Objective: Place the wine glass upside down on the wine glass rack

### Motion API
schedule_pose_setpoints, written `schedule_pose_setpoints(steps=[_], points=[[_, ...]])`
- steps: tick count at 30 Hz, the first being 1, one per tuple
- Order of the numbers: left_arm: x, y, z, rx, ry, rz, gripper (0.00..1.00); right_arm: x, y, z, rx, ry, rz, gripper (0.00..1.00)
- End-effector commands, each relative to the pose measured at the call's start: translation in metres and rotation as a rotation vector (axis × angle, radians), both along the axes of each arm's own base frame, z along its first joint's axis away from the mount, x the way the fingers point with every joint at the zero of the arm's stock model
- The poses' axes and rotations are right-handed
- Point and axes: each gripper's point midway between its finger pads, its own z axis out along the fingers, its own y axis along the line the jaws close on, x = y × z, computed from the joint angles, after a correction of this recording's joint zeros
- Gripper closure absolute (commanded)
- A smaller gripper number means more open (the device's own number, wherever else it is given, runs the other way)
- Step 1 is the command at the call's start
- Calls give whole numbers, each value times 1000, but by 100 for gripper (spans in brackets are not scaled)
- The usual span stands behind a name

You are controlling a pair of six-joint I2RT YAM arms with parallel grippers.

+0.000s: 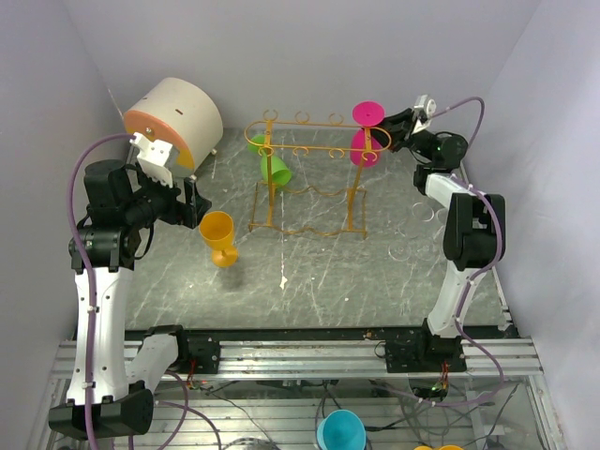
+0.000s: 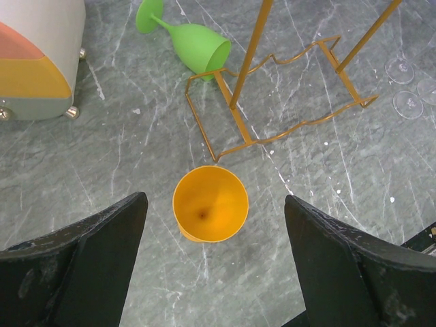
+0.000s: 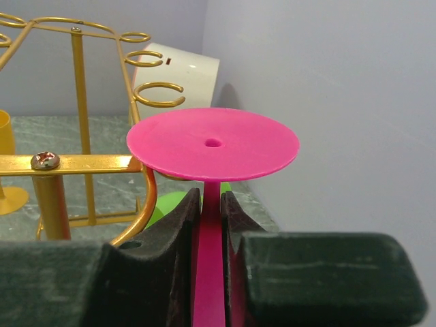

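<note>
**As the left gripper [image 2: 214,201] hovers wide open, the pink wine glass [image 3: 212,143] is held at the wine glass rack [image 1: 309,150]**

Where the frame rails run nearest the arm bases, a teal cup [image 1: 340,431] sits below the edge of the table [image 1: 375,281]. Further on, the left gripper hangs spread wide with nothing in it. It is above a yellow wine glass [image 2: 210,203], which stands upright on the grey marbled top, apart from both fingers.

Beyond that rises the golden wire rack. A green wine glass [image 2: 197,44] lies on its side by a corner of the wavy base, near the left upright. Off to the right, clear glasses [image 2: 407,102] stand on the table.

At the right end of the top rail, the right gripper [image 3: 210,204] is pinched tight on the pink stem. The glass is inverted, foot uppermost, with its bowl down beside the rail's curved end. Whether the stem sits inside a loop cannot be told.

Farthest back on the left, a cream drum [image 1: 178,108] with an orange face rests by the wall. A small dark mark on its side is too small to read.
</note>
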Motion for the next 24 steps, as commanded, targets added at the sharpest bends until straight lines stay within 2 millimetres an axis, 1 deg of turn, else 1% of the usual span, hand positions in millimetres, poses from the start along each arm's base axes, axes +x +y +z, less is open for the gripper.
schedule_pose_setpoints(steps=[1, 13, 14, 16, 17, 24], points=[[1, -2, 11, -19, -43, -12, 7, -19, 0, 14, -31, -79, 28, 100], [3, -3, 10, -23, -40, -15, 8, -28, -3, -3, -61, -51, 44, 100], [3, -3, 11, -24, -40, -17, 8, -28, -4, -4, -59, -45, 41, 95], [3, -3, 11, -25, -40, -16, 8, -29, -5, -5, -54, -40, 34, 80], [3, -3, 11, -26, -41, -16, 8, -29, -6, -5, -52, -39, 29, 75], [6, 1, 9, -10, -40, 4, 7, -30, -11, -5, -40, -39, 2, 58]])
